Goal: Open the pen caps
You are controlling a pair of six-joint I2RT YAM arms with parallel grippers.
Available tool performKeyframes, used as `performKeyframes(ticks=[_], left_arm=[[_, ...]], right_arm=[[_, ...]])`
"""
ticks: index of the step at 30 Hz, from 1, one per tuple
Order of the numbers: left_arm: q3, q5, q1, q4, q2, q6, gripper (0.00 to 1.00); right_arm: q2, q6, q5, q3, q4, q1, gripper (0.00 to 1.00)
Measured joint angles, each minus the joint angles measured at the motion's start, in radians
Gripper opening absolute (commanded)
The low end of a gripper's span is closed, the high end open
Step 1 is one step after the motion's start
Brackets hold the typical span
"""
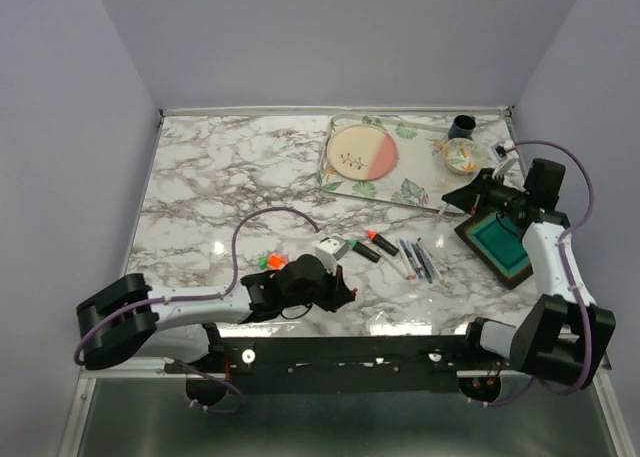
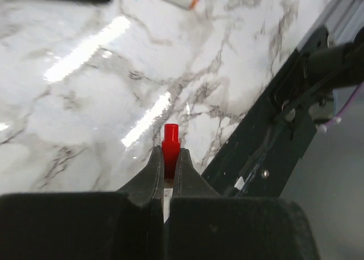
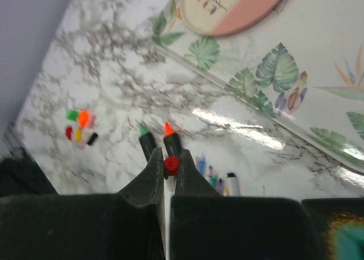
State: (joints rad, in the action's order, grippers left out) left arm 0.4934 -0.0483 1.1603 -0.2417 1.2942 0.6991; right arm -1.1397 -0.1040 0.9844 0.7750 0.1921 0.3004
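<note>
Marble table [image 1: 200, 177], seven loose pen caps [image 3: 83, 118]

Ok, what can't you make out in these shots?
Left wrist: red piece, lower part hidden inside the left gripper.
Right wrist: pens cut off behind the right gripper and its red-tipped pen.
Top view: pile of caps too small to count.

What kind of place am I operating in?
Probably a robot test booth, not a home: a marble-look tabletop boxed in by plain lavender walls, with staged props like a plate and pens.
</note>
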Motion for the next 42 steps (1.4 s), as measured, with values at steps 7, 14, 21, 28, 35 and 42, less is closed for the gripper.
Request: performKeyframes(ticks=[7,14,21,28,35,42], left_arm=[[-0.085,0.275,-0.066,0.188,-0.304,0.106,0.00],[-0.140,0.468,-0.169,0.502,-0.629,0.228,0.00],[-0.158,0.564,-0.283,0.728,-0.832,0.319,0.00],[-0.138,0.618,-0.322,0.836,-0.669,0.390,0.00],[-0.110,0.651,-0.364,0.877,-0.505,0.463,0.09],[-0.132,0.646,-0.456,0.822,-0.486,0.465,0.25]], right_arm=[[-0.330,0.395,-0.155,0.233,0.368,-0.192,0.01],[-0.436,0.507,-0.323,0.240,0.528,-0.380,0.01],[-0.500,0.531,-0.420,0.243,0.570,-0.423,0.10],[-0.510,0.532,-0.472,0.243,0.573,-0.431,0.15],[-0.518,0.530,-0.485,0.252,0.573,-0.432,0.29],[-0.508,0.533,-0.493,0.253,0.572,-0.432,0.43]])
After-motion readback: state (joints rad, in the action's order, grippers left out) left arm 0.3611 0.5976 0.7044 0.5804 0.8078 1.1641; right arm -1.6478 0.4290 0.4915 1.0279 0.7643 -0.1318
